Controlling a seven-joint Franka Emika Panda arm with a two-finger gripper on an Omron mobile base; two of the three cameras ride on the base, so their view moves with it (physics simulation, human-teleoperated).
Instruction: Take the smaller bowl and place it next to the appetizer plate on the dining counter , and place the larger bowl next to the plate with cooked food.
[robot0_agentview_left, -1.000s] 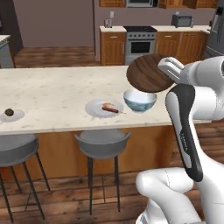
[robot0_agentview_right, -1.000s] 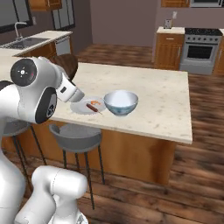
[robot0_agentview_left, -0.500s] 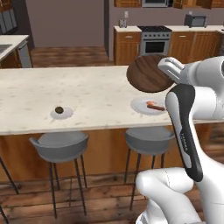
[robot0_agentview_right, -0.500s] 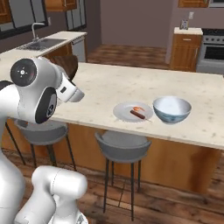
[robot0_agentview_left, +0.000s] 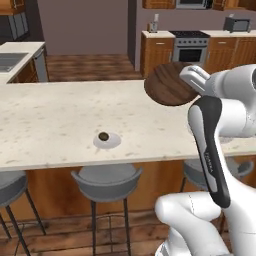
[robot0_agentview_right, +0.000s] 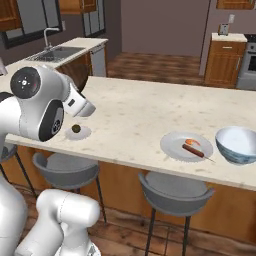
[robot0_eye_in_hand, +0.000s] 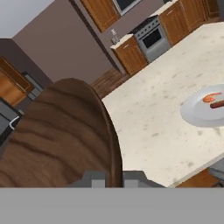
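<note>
My gripper (robot0_agentview_left: 194, 80) is shut on the rim of the smaller bowl (robot0_agentview_left: 167, 85), a dark wood-look bowl held tilted on edge above the dining counter (robot0_agentview_left: 45, 125). In the hand view the smaller bowl (robot0_eye_in_hand: 61, 135) looms large just above my gripper (robot0_eye_in_hand: 113, 179). The appetizer plate (robot0_agentview_left: 106, 140) with its dark ball lies on the counter, below and left of the held bowl. From the right base view the appetizer plate (robot0_agentview_right: 77, 132) sits beside my arm. Farther right stand the plate with cooked food (robot0_agentview_right: 187, 146) and then the larger bowl (robot0_agentview_right: 237, 145). That plate with cooked food (robot0_eye_in_hand: 205, 107) also shows in the hand view.
Grey stools (robot0_agentview_left: 106, 176) stand under the counter's near edge, another stool (robot0_agentview_right: 175, 187) below the sausage plate. A sink island (robot0_agentview_right: 65, 50) lies beyond the counter's left end. A stove (robot0_agentview_left: 192, 45) and wooden cabinets line the back wall.
The base has driven left along the counter, so the whole scene slid right. The appetizer plate now lies near the middle. The brown bowl stays in the shut gripper.
</note>
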